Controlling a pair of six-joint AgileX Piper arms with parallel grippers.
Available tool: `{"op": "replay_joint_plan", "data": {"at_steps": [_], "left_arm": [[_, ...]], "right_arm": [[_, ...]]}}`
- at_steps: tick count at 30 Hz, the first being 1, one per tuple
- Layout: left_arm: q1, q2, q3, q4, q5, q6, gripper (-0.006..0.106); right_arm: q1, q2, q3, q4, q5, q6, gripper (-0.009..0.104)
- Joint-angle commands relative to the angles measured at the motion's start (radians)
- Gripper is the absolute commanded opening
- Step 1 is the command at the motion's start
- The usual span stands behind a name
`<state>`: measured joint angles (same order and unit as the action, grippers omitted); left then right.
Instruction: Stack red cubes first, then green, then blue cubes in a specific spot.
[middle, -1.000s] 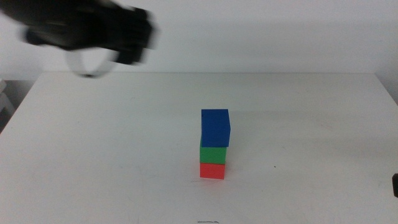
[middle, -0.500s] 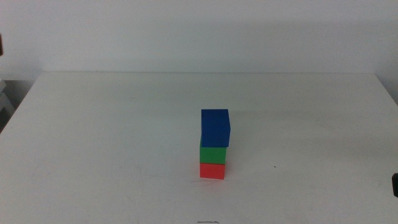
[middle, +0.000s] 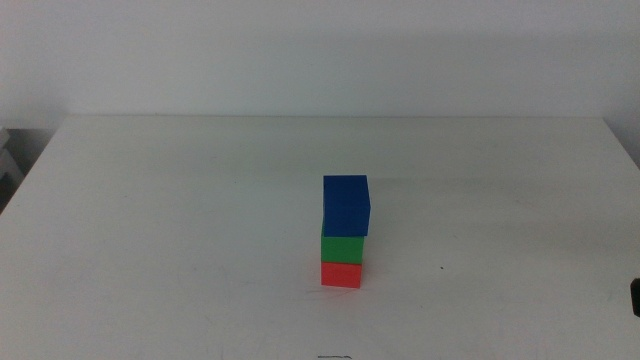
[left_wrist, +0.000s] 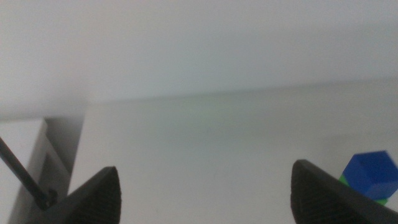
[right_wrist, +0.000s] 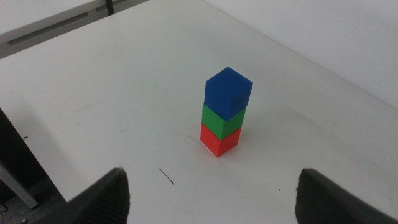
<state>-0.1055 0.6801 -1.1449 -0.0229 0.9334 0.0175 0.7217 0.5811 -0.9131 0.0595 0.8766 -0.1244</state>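
Basically the stack is standing done: red cube (middle: 341, 274) sitting on the table (middle: 150, 230) nearer its front edge, green cube (middle: 342, 247) on it, blue cube (middle: 346, 204) topping it. Both arms are sitting well clear, left gripper (left_wrist: 205, 199) and right gripper (right_wrist: 214, 199) gaping wide, empty. Right is facing the stack squarely; left is catching it off to one side.

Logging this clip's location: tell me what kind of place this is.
Probably a robot test bench: plain white table, blank wall, matte red cube, green cube and blue cube stacked, open left gripper and right gripper apart.
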Motion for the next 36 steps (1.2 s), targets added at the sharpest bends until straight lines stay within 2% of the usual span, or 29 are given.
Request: {"op": "replay_joint_plan", "data": {"at_steps": [1, 4, 6, 8, 11, 13, 20, 24, 27, 30, 36], "left_arm": [[-0.002, -0.037, -0.025, 0.009, -0.077, -0.006, 0.094], [-0.002, -0.076, -0.025, 0.031, -0.077, -0.006, 0.094], [-0.002, -0.104, -0.013, 0.04, -0.088, -0.006, 0.094], [-0.002, -0.136, 0.037, 0.047, -0.129, -0.006, 0.094], [-0.001, -0.197, 0.178, 0.061, -0.238, -0.006, 0.094], [-0.001, -0.234, 0.298, 0.073, -0.327, -0.006, 0.094], [-0.001, -0.389, 0.687, 0.059, -0.643, -0.006, 0.094], [-0.001, -0.492, 0.868, 0.023, -0.791, -0.006, 0.094], [-0.001, -0.57, 0.98, -0.047, -0.859, -0.006, 0.094], [-0.001, -0.626, 1.07, -0.099, -0.893, -0.006, 0.094], [-0.001, -0.678, 1.15, -0.102, -0.888, -0.006, 0.094]], "right_arm": [[-0.005, 0.004, -0.026, -0.005, -0.076, -0.005, 0.075], [-0.005, 0.004, -0.026, -0.005, -0.076, -0.005, 0.075], [-0.005, 0.004, -0.011, -0.028, -0.081, -0.005, 0.075], [-0.008, -0.008, 0.017, -0.091, -0.115, -0.005, 0.075], [-0.045, -0.044, 0.097, -0.231, -0.226, -0.005, 0.075], [-0.097, -0.063, 0.151, -0.26, -0.287, -0.005, 0.075], [-0.38, -0.194, 0.414, -0.099, -0.433, -0.005, 0.075], [-0.538, -0.322, 0.577, -0.092, -0.567, -0.005, 0.075], [-0.627, -0.429, 0.68, -0.09, -0.594, -0.005, 0.075], [-0.672, -0.521, 0.771, -0.09, -0.608, -0.005, 0.075], [-0.691, -0.609, 0.876, -0.09, -0.608, -0.005, 0.075]]}}
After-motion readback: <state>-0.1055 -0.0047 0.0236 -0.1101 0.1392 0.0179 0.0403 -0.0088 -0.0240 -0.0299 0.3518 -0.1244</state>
